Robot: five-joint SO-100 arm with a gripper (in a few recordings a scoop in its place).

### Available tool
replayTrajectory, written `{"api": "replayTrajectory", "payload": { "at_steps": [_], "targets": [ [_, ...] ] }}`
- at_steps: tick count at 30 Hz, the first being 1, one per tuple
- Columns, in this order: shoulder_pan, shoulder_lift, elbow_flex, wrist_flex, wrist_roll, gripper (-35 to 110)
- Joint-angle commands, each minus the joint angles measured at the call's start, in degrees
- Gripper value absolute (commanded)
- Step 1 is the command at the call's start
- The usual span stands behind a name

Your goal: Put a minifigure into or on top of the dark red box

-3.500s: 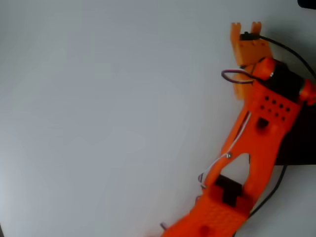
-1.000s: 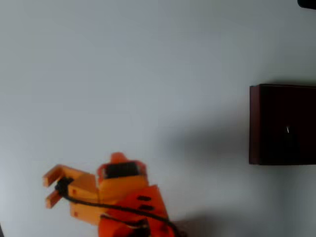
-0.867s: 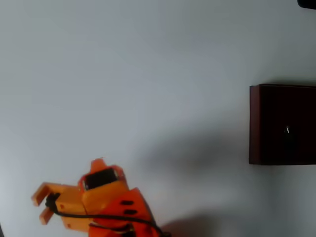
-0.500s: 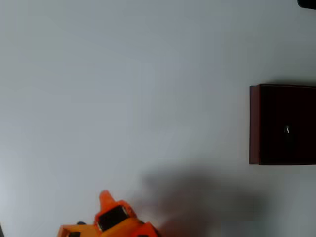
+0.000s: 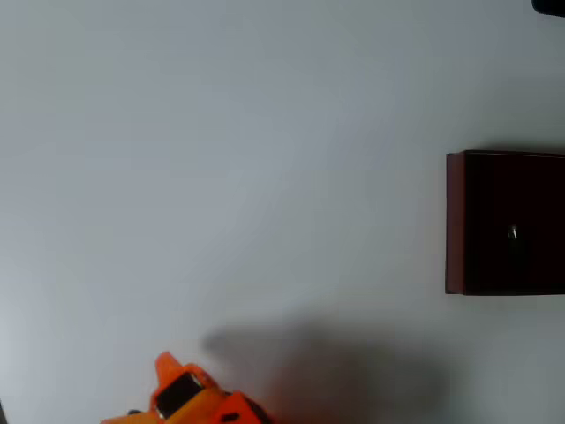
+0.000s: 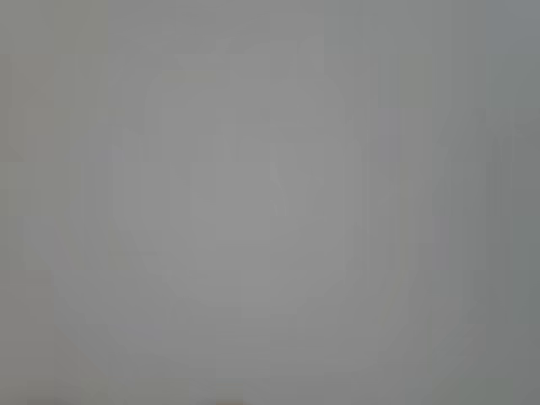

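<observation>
Orange plastic of the arm (image 5: 190, 402) pokes into the bottom edge of the overhead view, lower left; I see a black servo block and a rounded tip, nothing more. The fingers lie past the frame edge, so I cannot tell whether the pincer is spread or pressed together, nor whether it carries anything.

Dark red box (image 5: 455, 221) sits at the right edge of the overhead view, well apart from the arm, its near-black interior facing up. A tiny pale glint (image 5: 514, 233) lies inside; it is too small for me to call it the minifigure, though I judge that likely. The white table (image 5: 247, 159) between arm and box is bare apart from a soft shadow at the bottom. My wrist view gives flat grey blur.

Risks, as I judge them: with the wrist camera useless and the fingers out of frame, I am steering blind; any reach back toward the box could clip its left wall and shove it off the table edge.

Against the earlier frames: the arm was stretched over the box, then swung to the lower left with its fingers visibly parted, and has since slid almost wholly out of frame. The box has not shifted, and the glint stays put.
</observation>
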Motion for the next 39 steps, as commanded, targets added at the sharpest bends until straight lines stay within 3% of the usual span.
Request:
{"api": "replayTrajectory", "payload": {
  "at_steps": [1,3,8,13,16,39],
  "targets": [
    [0.4,0.9,-0.5,3.8,14.0,0],
    [-1.0,0.9,1.1,4.0,28.1,0],
    [-5.8,0.9,-0.3,0.5,8.2,0],
    [-6.4,0.9,-0.6,1.5,4.5,0],
    [-6.9,0.8,-1.4,4.2,-6.8,0],
    [-11.0,0.8,-1.5,4.2,-9.6,0]
  ]
}}
